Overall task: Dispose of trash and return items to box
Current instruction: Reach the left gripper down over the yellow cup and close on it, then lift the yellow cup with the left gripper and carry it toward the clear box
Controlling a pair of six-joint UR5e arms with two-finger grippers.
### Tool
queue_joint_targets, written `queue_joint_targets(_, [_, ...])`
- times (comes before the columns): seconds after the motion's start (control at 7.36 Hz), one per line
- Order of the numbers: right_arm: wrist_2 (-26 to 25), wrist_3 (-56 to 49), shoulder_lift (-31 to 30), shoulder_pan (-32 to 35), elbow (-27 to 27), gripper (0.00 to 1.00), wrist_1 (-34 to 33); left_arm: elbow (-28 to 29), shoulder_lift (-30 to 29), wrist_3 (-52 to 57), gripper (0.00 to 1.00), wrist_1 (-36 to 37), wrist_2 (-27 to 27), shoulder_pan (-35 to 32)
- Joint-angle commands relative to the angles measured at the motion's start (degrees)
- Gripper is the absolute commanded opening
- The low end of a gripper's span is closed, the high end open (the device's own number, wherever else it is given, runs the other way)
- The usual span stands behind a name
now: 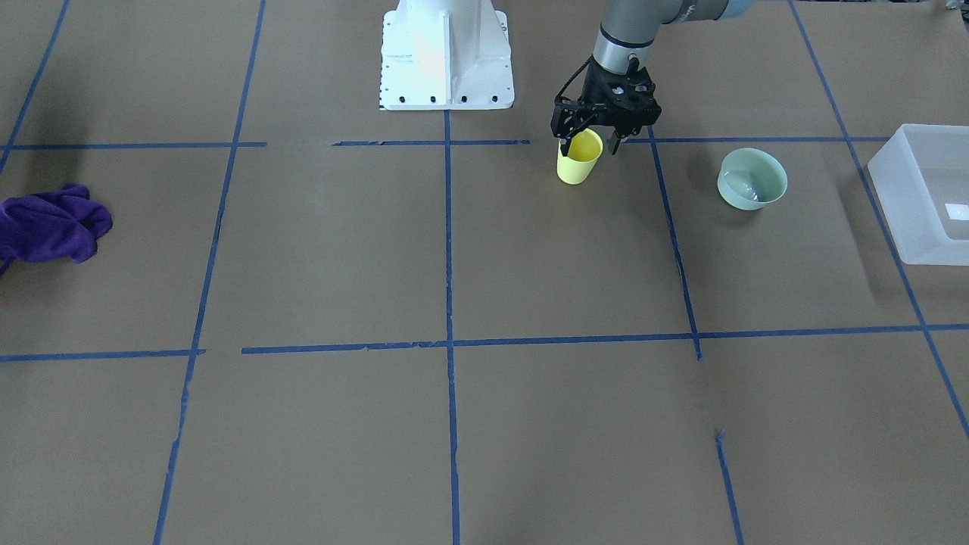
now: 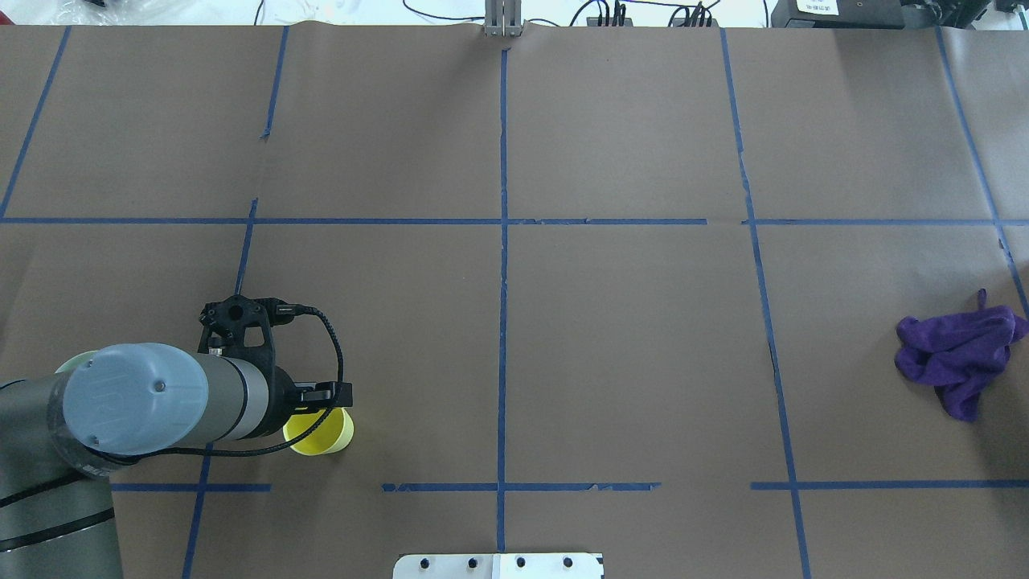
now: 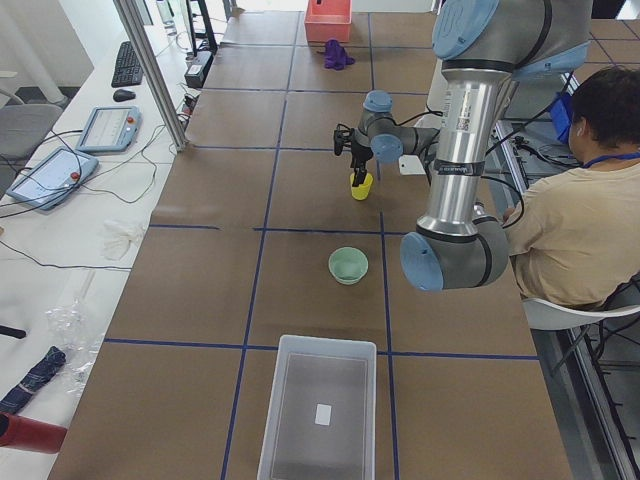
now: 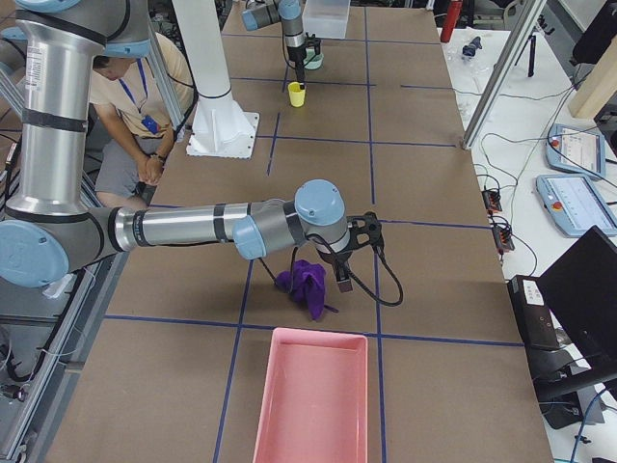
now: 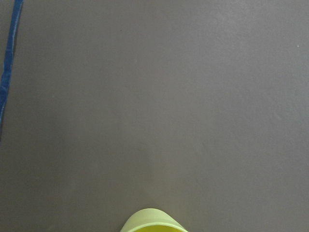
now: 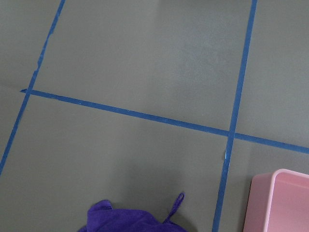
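The yellow cup (image 1: 578,163) stands upright on the table near the robot base. My left gripper (image 1: 587,143) hangs over it, open, with one finger on each side of the rim. The cup also shows in the overhead view (image 2: 325,434), and its rim sits at the bottom edge of the left wrist view (image 5: 153,221). The mint-green bowl (image 1: 752,179) sits on the table between the cup and the frosted-white box (image 1: 920,198), which looks empty in the exterior left view (image 3: 318,415). My right gripper (image 4: 343,262) hovers by the purple cloth (image 4: 307,282). I cannot tell whether it is open or shut.
The purple cloth (image 1: 50,225) lies at the table's far end from the box, next to a pink tray (image 4: 313,395). The white robot base (image 1: 447,57) stands close behind the cup. A seated person (image 3: 570,230) is beside the table.
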Motion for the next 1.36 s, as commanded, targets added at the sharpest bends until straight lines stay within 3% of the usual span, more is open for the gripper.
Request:
queue_joint_targets(0.0, [0.0, 0.0, -0.06, 0.0, -0.11, 1.0, 0.04, 0.04, 1.19, -0.04, 0.89, -1.34, -0.03, 1.46])
queue_joint_targets(0.27, [0.0, 0.0, -0.15, 0.0, -0.11, 1.0, 0.04, 1.18, 5.48, -0.04, 0.73, -7.82, 0.14, 2.09])
queue_joint_targets(0.41, [0.0, 0.0, -0.24, 0.0, -0.03, 1.0, 0.04, 1.62, 5.76, -0.39, 0.53, -9.07, 0.23, 2.18])
queue_joint_targets(0.54, [0.0, 0.0, -0.32, 0.0, -0.02, 1.0, 0.04, 2.15, 5.59, -0.39, 0.12, -9.08, 0.32, 2.44])
queue_joint_targets(0.68, [0.0, -0.09, -0.32, 0.0, -0.2, 1.0, 0.04, 2.07, 5.5, -0.48, 0.0, -9.17, 0.41, 2.44])
queue_joint_targets(1.09, [0.0, -0.09, -0.41, 0.0, -0.2, 1.0, 0.04, -1.43, 5.41, 1.7, 0.0, -8.56, -0.03, 0.61])
queue_joint_targets(1.22, [0.0, -0.09, -0.5, 0.09, -0.11, 1.0, 0.04, -2.49, 5.76, 6.85, 0.0, -8.38, -0.47, -3.15])
